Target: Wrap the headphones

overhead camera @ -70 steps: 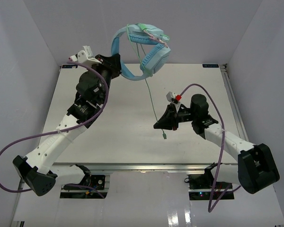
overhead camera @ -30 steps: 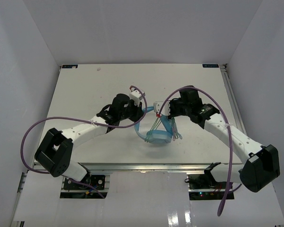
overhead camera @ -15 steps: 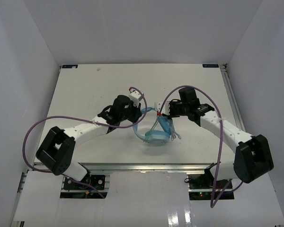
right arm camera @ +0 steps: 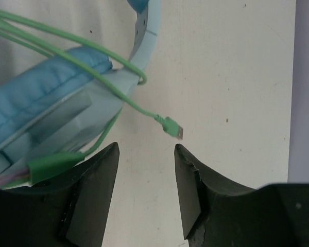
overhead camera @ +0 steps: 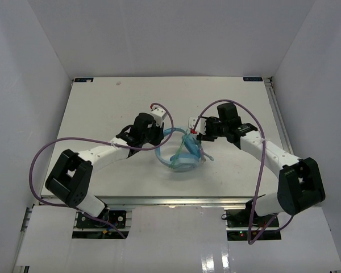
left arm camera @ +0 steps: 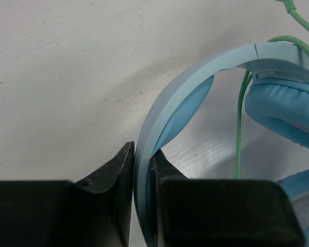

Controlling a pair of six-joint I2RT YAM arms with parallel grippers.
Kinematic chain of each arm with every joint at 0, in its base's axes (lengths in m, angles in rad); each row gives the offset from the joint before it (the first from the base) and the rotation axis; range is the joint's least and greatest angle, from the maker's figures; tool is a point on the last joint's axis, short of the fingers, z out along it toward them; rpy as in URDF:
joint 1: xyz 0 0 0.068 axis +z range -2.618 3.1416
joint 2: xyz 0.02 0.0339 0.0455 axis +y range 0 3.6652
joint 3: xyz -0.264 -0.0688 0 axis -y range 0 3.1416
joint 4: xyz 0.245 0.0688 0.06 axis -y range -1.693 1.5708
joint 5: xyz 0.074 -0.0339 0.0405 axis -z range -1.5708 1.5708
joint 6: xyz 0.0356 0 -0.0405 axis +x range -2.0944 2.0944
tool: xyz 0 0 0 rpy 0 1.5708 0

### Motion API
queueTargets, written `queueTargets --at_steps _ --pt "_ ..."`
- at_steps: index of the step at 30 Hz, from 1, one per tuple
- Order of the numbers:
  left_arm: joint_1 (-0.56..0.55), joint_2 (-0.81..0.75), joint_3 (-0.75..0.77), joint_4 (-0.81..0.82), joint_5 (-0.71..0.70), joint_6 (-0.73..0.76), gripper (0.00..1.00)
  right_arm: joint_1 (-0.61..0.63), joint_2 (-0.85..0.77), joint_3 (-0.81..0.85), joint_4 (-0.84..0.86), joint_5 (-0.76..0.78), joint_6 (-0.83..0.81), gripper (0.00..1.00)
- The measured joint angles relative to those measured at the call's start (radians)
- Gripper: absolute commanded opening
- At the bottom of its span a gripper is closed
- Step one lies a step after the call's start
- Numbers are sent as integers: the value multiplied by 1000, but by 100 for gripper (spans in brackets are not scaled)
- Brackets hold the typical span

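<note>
The headphones (overhead camera: 182, 156) are held over the matte white desk (overhead camera: 102, 102) between the two tools, with the left tool (overhead camera: 159, 136) at one side and the right tool (overhead camera: 196, 135) at the other.

The left tool (left arm camera: 142, 154) is closed down to a narrow slot, its black, blocky fingers (left arm camera: 118, 164) pinching the thin edge of the headband (left arm camera: 195, 67). This is a smooth, pale blue plastic arc with a softer, deeper blue pad on its inner face. Ahead of this tool and to its right sits a plump, wrinkled blue ear cushion (left arm camera: 283, 110), and the thin green cable (left arm camera: 240, 128) drops past it.

The right tool (right arm camera: 145, 154) stands wide open with nothing between its angular black fingers (right arm camera: 190, 190). Just ahead of the gap, the cable's small green USB plug (right arm camera: 172, 127) with its metal tip hangs above the bare desk. Several strands of glossy cable loop over the padded earcup (right arm camera: 36, 103) ahead and to the left. A thicker green sleeve (right arm camera: 51, 164) lies close by the finger on that side; whether they touch cannot be told.
</note>
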Motion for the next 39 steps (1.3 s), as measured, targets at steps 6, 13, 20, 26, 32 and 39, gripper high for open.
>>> queueTargets --at_steps 6,13,20,26,32,39 --pt "44 0 0 -2 1 -1 0 -65 -3 0 1 -2 26 60" --pt "90 1 0 -20 -12 -30 0 -147 -169 -70 7 -33 119 70" --pt "132 128 80 -33 -91 -100 0 -153 -492 -253 20 -111 257 83" --pt "150 287 209 -76 -168 -155 1 -163 -629 -300 -37 -134 357 85" --pt "165 331 268 -84 -201 -197 68 -207 -664 -316 -72 -136 430 95" --pt "179 285 266 -102 -182 -233 98 -245 -675 -355 -82 -120 534 90"
